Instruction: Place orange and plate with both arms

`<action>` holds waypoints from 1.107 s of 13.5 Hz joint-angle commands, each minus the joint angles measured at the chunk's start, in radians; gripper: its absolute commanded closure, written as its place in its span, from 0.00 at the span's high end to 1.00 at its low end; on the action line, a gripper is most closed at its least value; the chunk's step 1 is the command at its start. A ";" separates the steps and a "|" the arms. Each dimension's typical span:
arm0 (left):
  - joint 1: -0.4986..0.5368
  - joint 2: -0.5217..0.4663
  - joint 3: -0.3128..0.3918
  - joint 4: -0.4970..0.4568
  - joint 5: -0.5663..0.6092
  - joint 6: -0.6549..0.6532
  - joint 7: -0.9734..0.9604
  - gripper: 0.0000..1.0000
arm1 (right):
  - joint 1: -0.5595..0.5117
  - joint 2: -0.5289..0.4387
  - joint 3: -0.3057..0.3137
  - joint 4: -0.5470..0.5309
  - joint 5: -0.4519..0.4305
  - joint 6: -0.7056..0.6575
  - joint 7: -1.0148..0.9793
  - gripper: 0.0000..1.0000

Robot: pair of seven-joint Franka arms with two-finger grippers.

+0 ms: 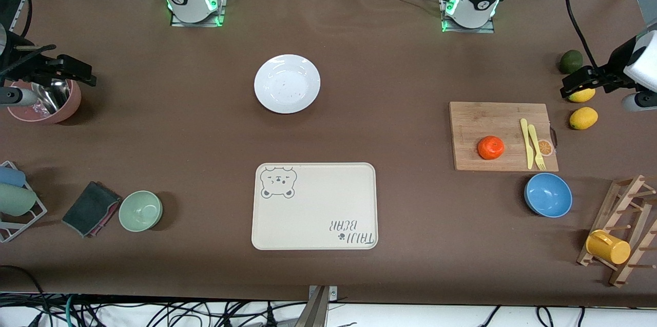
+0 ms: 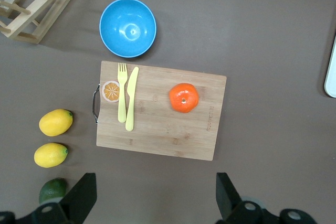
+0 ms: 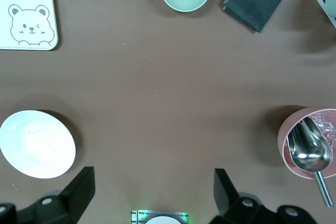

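The orange (image 1: 490,147) sits on a wooden cutting board (image 1: 477,121) toward the left arm's end of the table. It also shows in the left wrist view (image 2: 184,98). The white plate (image 1: 287,83) lies empty on the table, farther from the front camera than the cream tray, and shows in the right wrist view (image 3: 37,144). My left gripper (image 1: 577,83) hangs open and empty over the lemons, apart from the orange; its own view (image 2: 156,192) shows bare table between the jaws. My right gripper (image 1: 77,71) hangs open and empty over a pink bowl, apart from the plate; it also shows in its own view (image 3: 155,190).
A cream bear tray (image 1: 314,206) lies nearer the front camera than the plate. A yellow fork and knife (image 1: 531,143) lie on the board. A blue bowl (image 1: 548,194), two lemons (image 1: 583,118), a wooden rack (image 1: 623,234), a green bowl (image 1: 140,210), a dark cloth (image 1: 91,208) and the pink bowl (image 1: 46,101) stand around.
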 commanded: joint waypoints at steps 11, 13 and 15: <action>0.003 -0.001 -0.012 0.004 -0.016 -0.009 0.008 1.00 | -0.009 0.005 -0.002 0.018 0.015 -0.006 -0.014 1.00; 0.002 -0.001 -0.012 0.004 -0.016 -0.009 0.008 1.00 | -0.009 0.004 -0.002 0.018 0.015 0.005 -0.014 1.00; 0.002 -0.001 -0.012 0.004 -0.016 -0.009 0.008 1.00 | -0.008 0.004 -0.002 0.016 0.015 0.006 -0.014 1.00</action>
